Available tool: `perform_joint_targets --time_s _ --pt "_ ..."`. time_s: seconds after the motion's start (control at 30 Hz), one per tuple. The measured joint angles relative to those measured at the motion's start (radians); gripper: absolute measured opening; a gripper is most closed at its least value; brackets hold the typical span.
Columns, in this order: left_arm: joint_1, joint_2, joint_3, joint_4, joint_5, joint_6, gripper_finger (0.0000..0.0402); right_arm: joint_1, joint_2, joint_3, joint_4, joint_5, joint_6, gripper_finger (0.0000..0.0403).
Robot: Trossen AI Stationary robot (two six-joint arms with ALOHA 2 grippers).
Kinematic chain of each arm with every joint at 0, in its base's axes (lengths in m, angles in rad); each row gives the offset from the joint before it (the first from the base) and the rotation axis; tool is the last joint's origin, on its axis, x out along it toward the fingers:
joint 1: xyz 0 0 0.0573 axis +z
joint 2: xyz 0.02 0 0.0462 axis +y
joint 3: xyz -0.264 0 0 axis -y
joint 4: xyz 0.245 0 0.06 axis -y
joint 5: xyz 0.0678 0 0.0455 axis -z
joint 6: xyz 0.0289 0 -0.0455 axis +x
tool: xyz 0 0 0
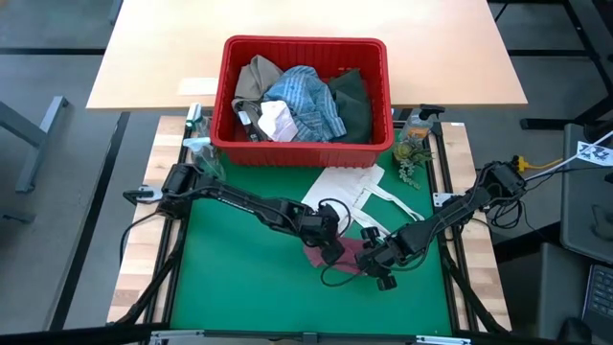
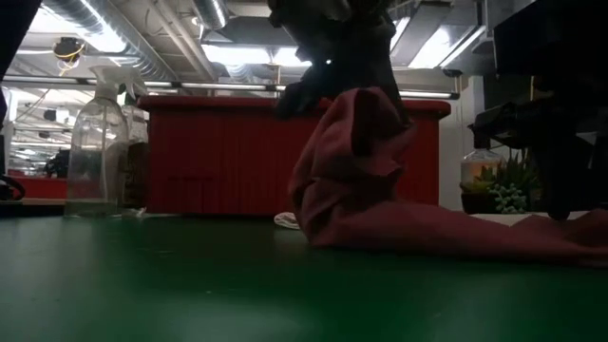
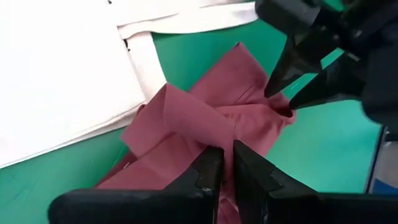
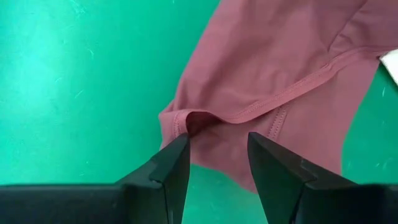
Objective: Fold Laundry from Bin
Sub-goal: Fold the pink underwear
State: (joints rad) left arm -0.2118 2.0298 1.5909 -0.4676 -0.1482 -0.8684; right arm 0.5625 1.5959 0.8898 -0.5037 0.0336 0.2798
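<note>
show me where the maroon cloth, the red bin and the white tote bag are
maroon cloth [image 4: 292, 56]: right wrist view, flat middle of the fabric.
red bin [image 1: 305, 151]: high view, near wall.
white tote bag [image 3: 56, 68]: left wrist view, flat body.

Your bin [image 1: 305, 142] sits at the far edge of the mat [image 1: 239, 278], pretty much centred, with the laundry [image 1: 302, 101] piled inside it. A spray bottle [image 1: 198, 144] stands just off the bin's left corner and a small plant [image 1: 414, 153] off its right one. Right in front of the bin, a tote bag [image 1: 345, 187] lies flat on the mat, handles trailing toward the right. Nearer you than the bag, the small cloth [image 1: 350, 254] lies partly on the mat, its left part held up by your left gripper, touching the bag's near edge. Your left gripper [image 1: 330, 247] is on the cloth's left side, your right gripper [image 1: 375, 259] at its right edge, both meeting over it mid-mat.
</note>
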Motion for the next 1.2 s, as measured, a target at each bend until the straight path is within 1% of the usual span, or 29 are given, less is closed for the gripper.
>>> perform_joint_targets --time_s 0.67,1.03,1.2 --pt "-0.001 0.062 0.000 0.020 0.008 0.014 0.0032 0.000 0.000 0.000 -0.004 0.000 0.000 0.0163" --pt "0.003 0.061 0.000 0.022 0.003 0.015 0.0032 0.000 0.000 0.000 -0.007 0.000 0.000 0.0163" --pt "0.003 0.061 0.000 0.022 -0.047 0.015 0.0032 0.000 0.000 0.000 -0.008 0.000 0.000 0.0163"
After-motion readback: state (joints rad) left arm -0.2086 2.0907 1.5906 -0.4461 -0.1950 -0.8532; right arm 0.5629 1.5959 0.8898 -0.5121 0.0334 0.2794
